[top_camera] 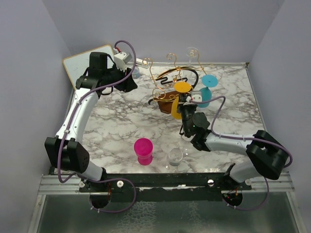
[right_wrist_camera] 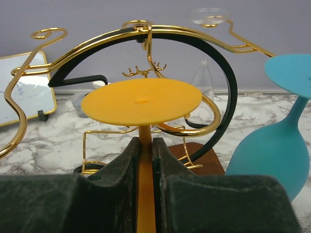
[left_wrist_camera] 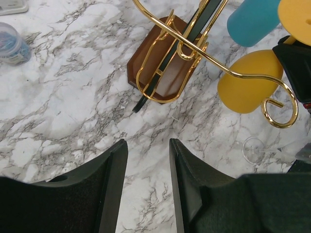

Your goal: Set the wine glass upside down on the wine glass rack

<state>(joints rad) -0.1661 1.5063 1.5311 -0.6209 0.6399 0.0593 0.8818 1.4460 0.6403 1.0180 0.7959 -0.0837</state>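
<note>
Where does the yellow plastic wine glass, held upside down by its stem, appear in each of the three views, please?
Top external: the yellow plastic wine glass is slightly right of centre.
Left wrist: its bowl at the right, its foot in the top right corner.
Right wrist: centre, foot uppermost, stem in the shut right gripper.
Shared landmark: the upside-down turquoise wine glass beside it.

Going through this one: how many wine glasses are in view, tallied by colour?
Yellow: 1, the yellow glass
Teal: 1, the teal glass
Pink: 1, the pink glass
Clear: 3, the two standing clear glasses and the hanging clear glass
Total: 6
</note>
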